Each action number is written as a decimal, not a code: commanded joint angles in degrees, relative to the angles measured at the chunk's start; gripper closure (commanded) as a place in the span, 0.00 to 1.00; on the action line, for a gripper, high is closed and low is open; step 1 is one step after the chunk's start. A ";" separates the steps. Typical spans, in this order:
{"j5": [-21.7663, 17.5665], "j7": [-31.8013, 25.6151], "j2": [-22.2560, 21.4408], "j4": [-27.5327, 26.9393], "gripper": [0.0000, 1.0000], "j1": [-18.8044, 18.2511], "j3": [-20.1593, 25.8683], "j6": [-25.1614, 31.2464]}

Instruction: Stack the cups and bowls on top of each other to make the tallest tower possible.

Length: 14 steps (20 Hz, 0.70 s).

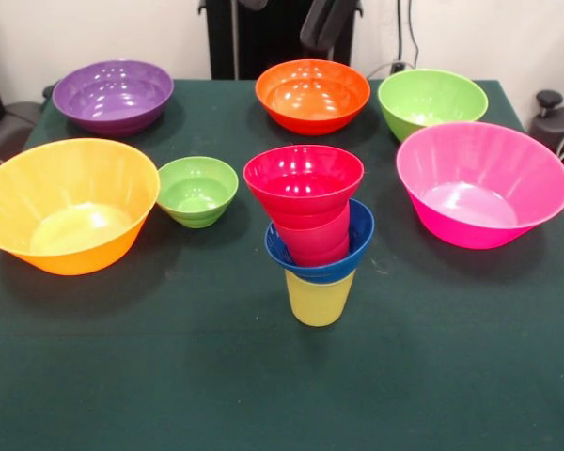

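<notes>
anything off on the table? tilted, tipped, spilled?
Nothing spilled or tipped. One oddity: in the tower, the small blue bowl on the yellow cup sits askew, its rim dipping to the picture's left, so the red cup and small red bowl above lean slightly. The loose bowls stand upright, apart from each other.

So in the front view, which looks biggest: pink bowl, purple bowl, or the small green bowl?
1. Pink bowl, clearly largest.
2. Purple bowl; it sits farther back, so it may look smaller than it is.
3. Small green bowl, smallest.

Bright, even overhead light; white glare on glossy bowls, soft shadows beneath.
</notes>
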 commanded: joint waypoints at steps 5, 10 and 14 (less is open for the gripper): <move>-6.80 0.49 -8.37 25.20 0.00 6.55 9.54 -11.04; -7.87 1.46 -10.81 32.56 0.00 8.93 10.23 -15.65; -8.90 3.57 -10.52 35.05 0.00 10.63 9.02 -16.52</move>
